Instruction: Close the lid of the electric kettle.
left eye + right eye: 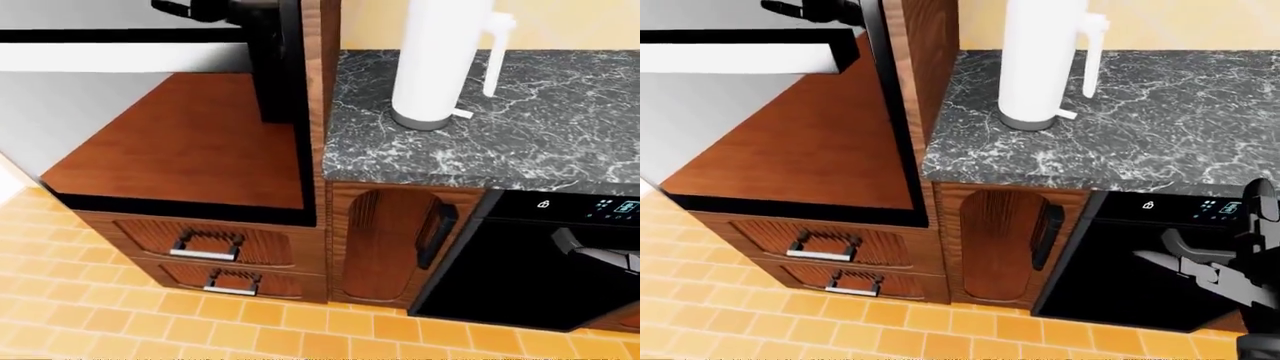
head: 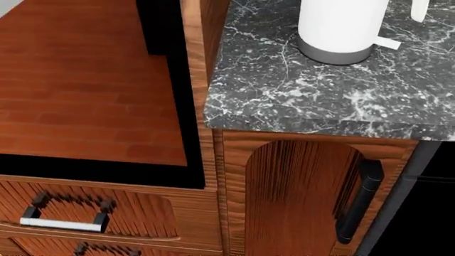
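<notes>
kettle on the marble, top out of sight

a tall white cylindrical electric kettle (image 1: pixel 432 64) with a grey base band stands upright on the dark grey white-veined marble countertop (image 1: pixel 520 142), toward its left end and well in from the near edge. its slim white handle (image 1: pixel 494 52) sits on the right. the top of the kettle runs out of every view, so i cannot tell how the lid stands.

under the counter is a narrow reddish wood cabinet door (image 1: pixel 378 244) with a black bar handle (image 1: pixel 435 234). right of it is a black appliance front (image 1: pixel 500 277) with small lit symbols. left are two wood drawers (image 1: pixel 215 247) with silver handles, above orange floor tiles (image 1: pixel 120 322).

the right hand (image 1: pixel 1230 274), grey and black, shows low at the right edge, fingers spread loose, grasping nothing, well apart from the kettle.
</notes>
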Controlling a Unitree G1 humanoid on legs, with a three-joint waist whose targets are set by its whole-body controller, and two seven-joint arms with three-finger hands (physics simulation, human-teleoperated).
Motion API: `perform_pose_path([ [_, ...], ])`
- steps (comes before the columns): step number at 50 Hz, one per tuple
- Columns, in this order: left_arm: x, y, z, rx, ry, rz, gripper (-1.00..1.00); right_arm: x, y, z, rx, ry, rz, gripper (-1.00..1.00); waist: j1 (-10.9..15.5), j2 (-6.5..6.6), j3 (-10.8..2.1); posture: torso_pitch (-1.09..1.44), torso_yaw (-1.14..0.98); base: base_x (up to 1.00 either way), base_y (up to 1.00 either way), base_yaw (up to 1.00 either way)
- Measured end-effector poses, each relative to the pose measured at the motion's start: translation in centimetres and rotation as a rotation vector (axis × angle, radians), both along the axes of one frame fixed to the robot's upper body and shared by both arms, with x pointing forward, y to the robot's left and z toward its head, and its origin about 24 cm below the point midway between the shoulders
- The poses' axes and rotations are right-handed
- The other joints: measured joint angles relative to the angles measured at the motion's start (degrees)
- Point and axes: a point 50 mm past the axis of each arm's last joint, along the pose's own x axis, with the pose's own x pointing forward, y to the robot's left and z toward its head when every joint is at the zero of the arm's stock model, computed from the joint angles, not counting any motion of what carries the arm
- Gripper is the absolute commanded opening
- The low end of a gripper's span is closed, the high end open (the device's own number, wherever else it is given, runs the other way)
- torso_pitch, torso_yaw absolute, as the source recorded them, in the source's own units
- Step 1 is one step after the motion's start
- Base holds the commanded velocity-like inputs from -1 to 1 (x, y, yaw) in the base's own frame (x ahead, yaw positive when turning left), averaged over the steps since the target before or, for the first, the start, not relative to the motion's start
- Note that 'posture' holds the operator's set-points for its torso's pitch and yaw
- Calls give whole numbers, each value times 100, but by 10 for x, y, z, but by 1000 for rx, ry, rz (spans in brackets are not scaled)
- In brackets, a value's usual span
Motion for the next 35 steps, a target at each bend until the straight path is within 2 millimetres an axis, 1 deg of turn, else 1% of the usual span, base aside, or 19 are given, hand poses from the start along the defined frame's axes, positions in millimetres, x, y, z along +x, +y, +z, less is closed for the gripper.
perform_pose_path([
  [2,0,0,-1,-1,1,-4,100,0,-1,-1,5,5,-3,100,-21,42,16,0,0,6,0,0],
  [4,0,1,-2,-8,5,-4,100,1,0,-2,6,9,1,100,-27,126,15,0,0,6,0,0],
  [6,1,2,-5,-23,11,1,100,2,2,-2,8,7,17,100,-5,86,40,0,0,6,0,0],
  [7,1,3,-7,-36,18,2,100,4,4,-2,9,8,30,100,20,90,60,0,0,6,0,0],
  [8,2,4,-10,-47,25,4,100,5,5,-2,8,7,41,100,30,152,83,0,0,7,0,0],
  [9,2,5,-11,-53,32,8,100,5,6,-2,5,6,49,100,44,205,76,0,0,6,0,0],
  [10,2,5,-10,-50,32,10,100,5,6,-2,1,5,49,100,53,220,55,0,0,7,0,0],
  [11,1,4,-7,-39,27,10,100,5,5,-1,-2,3,45,100,52,202,36,0,0,7,0,0],
  [13,1,2,-2,-14,12,6,100,3,4,0,-9,-1,31,100,38,112,28,0,0,6,0,0],
  [16,1,1,-1,-3,2,3,100,1,4,1,-14,-6,21,100,41,-62,58,0,0,6,0,0],
  [20,1,1,-1,-7,5,5,100,2,4,2,-18,-8,27,100,93,-390,27,0,0,6,0,0],
  [21,2,0,-4,-15,7,-4,100,1,3,2,-16,-6,20,100,65,-288,35,0,0,7,0,0],
  [22,4,0,-7,-22,17,-13,100,2,2,-1,-4,2,16,100,32,-234,48,0,0,6,0,0],
  [25,5,0,-8,-31,29,-19,100,2,-1,-6,18,31,4,100,-8,-259,2,0,0,7,0,0],
  [27,3,1,-6,-23,20,-10,100,1,1,-2,2,20,2,100,-4,-200,-11,0,0,7,0,0],
  [31,1,-1,-1,1,3,-4,100,1,3,2,-18,-2,11,100,-9,14,27,0,0,6,0,0],
  [33,1,-1,0,4,1,-8,100,2,3,1,-14,3,13,100,-26,181,26,0,0,6,0,0],
  [34,1,-1,0,4,2,-9,100,2,2,0,-14,3,14,100,-27,298,7,0,0,5,0,0],
  [35,1,-1,0,2,1,-7,100,2,3,0,-9,1,19,100,5,294,-9,0,0,6,0,0],
])
